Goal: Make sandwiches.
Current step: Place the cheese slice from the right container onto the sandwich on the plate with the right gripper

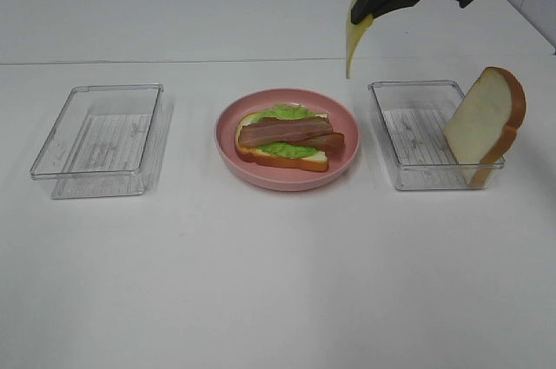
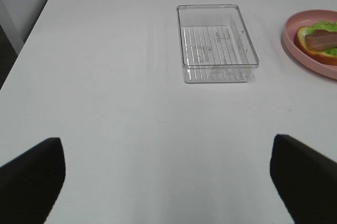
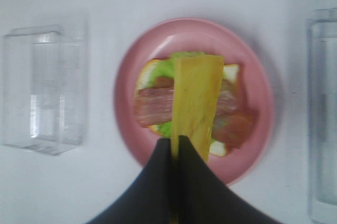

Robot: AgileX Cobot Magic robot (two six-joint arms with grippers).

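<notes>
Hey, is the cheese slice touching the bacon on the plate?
Apart. The exterior high view shows the cheese hanging from the right gripper, jaws shut, with bare table visible between its lower tip and the bacon.

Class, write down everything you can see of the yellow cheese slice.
The cheese slice is a thin, plain yellow sheet that looks limp, like soft plastic. It hangs down from the right gripper, whose black fingers are shut on its top end. In the high view it dangles in the air behind the pink plate, touching nothing else. The right wrist view shows it as a long strip in front of the open sandwich, not yet laid on it.
</notes>
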